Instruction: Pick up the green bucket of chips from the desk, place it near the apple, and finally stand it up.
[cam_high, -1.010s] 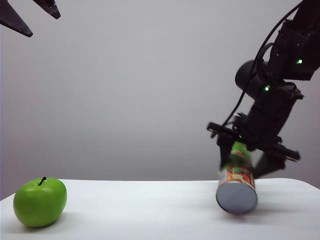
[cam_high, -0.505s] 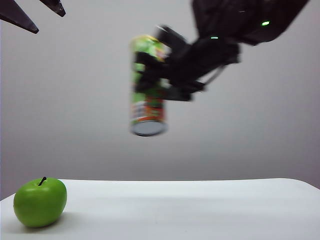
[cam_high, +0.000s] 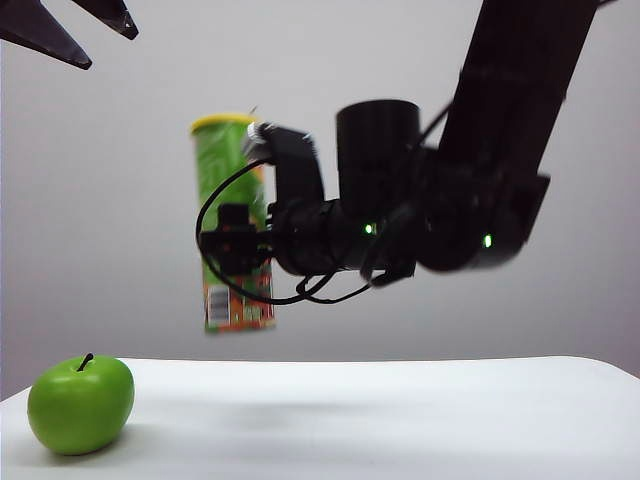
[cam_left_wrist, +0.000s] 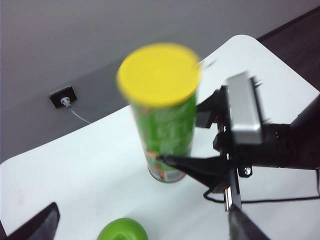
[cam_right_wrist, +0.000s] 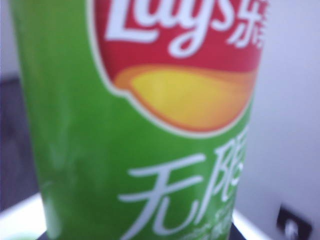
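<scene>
White desk (cam_high: 420, 420) spans the exterior view; the right gripper (cam_high: 238, 250) clamps the green bucket of chips (cam_high: 228, 222) at mid-height, upright, lid up, well above the surface, up and right of the apple (cam_high: 80, 403). Left wrist view: left gripper (cam_left_wrist: 135, 227) spread wide, empty, above the held can. Right wrist view: the can's label fills the frame.

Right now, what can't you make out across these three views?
- Exterior view: the right gripper crosses the green bucket of chips, hiding its middle band.
- Right wrist view: the can fills the frame; its lid, its base and the gripper's fingers are cut off or out of view.
- Left wrist view: the apple is cut by the frame edge; only the tips of the open left gripper show.
</scene>
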